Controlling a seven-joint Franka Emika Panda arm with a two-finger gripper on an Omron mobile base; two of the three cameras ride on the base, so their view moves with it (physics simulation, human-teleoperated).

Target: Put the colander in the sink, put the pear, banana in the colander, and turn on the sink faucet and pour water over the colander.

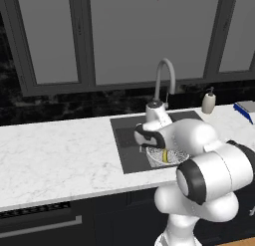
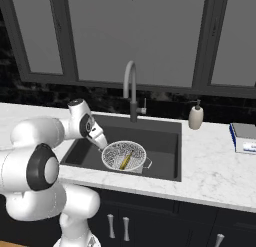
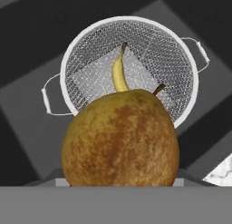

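The golden-brown pear looms close in the hand view, held between the jaws of my gripper, whose fingertips it hides. Directly beyond it, the white mesh colander sits in the dark sink, with the yellow banana lying inside. From the right base view, the hand hangs just over the colander's left rim, above the banana. Behind the basin rises the grey gooseneck faucet, and no water shows. My arm covers part of the colander in the left base view.
A white soap bottle stands on the marble counter behind the sink's right corner. A blue-and-white flat object lies further right. Windows and a dark backsplash close off the back.
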